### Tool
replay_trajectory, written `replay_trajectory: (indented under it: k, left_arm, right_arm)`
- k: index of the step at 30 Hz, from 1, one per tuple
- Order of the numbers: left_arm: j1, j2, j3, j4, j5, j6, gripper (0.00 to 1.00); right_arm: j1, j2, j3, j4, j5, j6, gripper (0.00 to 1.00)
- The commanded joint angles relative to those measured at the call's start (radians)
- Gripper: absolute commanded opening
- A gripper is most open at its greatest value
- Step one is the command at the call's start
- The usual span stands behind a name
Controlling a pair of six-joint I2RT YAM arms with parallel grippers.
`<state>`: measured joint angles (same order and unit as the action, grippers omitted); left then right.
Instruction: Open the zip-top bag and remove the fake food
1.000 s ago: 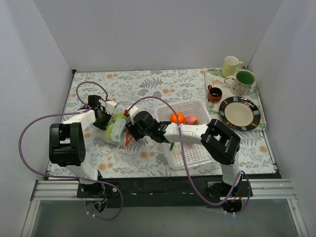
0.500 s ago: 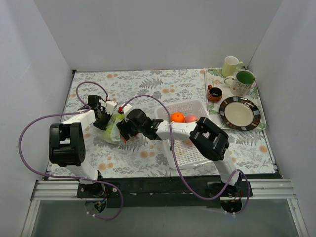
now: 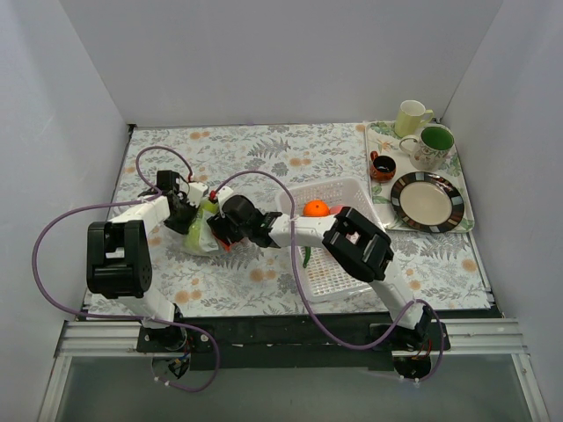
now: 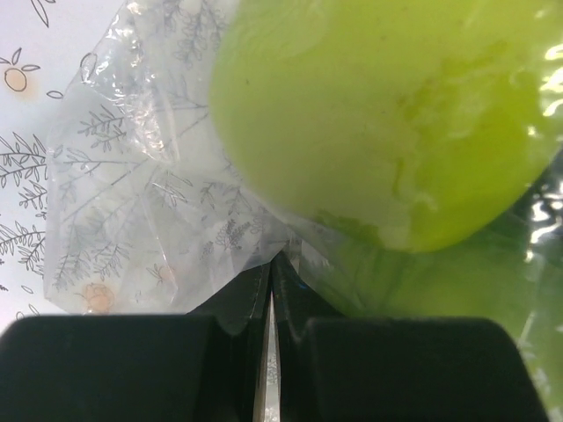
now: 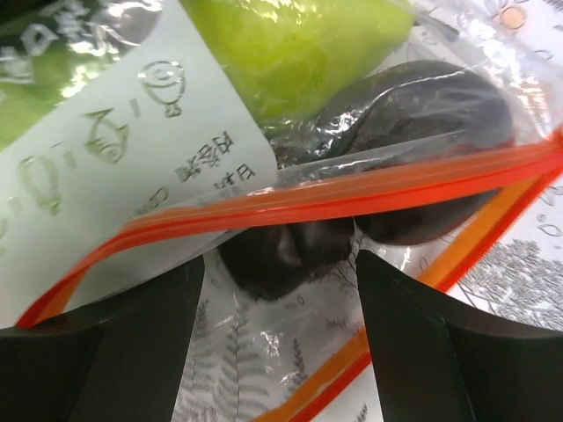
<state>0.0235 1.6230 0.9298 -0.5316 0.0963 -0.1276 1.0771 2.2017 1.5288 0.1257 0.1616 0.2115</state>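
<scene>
Floral tabletop: my right gripper has slid left since a second ago, jaws apart at the zip strip. My left gripper is pinched tight on the zip-top bag. The bag lies lengthwise between the two, mouth pointing right, fake food inside.

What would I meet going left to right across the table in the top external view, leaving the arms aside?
zip-top bag → white basket → striped plate. The orange fruit, cups and tray overlap these, so they are left out.
</scene>
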Motion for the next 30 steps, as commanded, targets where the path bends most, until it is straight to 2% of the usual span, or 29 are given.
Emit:
replay_trajectory:
  k: [1, 4, 7, 14, 16, 22, 30]
  left_arm:
    - [-0.01, -0.072, -0.002, -0.059, 0.042, -0.003, 0.0]
    - [-0.043, -0.092, -0.002, -0.073, 0.057, 0.005, 0.0]
    - [-0.056, -0.1, -0.009, -0.091, 0.077, 0.002, 0.0]
    - [-0.063, -0.098, -0.042, -0.067, 0.057, 0.0, 0.0]
    - [-0.063, -0.089, -0.051, -0.047, 0.043, 0.002, 0.0]
    - [-0.062, -0.045, -0.078, 0.018, -0.018, 0.022, 0.0]
    - [-0.062, 0.008, -0.033, 0.042, -0.046, 0.028, 0.0]
  right_arm:
    - [0.006, 0.053, 0.088, -0.054, 0.006, 0.04, 0.78]
    - [0.012, 0.023, 0.021, 0.004, 0.021, 0.051, 0.8]
    - [0.012, 0.006, 0.001, 0.026, 0.004, 0.051, 0.76]
    - [0.021, -0.12, -0.073, 0.054, 0.025, 0.039, 0.37]
    - [0.024, -0.193, -0.125, 0.042, 0.038, 0.034, 0.32]
    - [0.044, -0.388, -0.252, -0.098, 0.111, 0.028, 0.3]
    - [0.047, -0.626, -0.387, -0.281, 0.222, 0.034, 0.3]
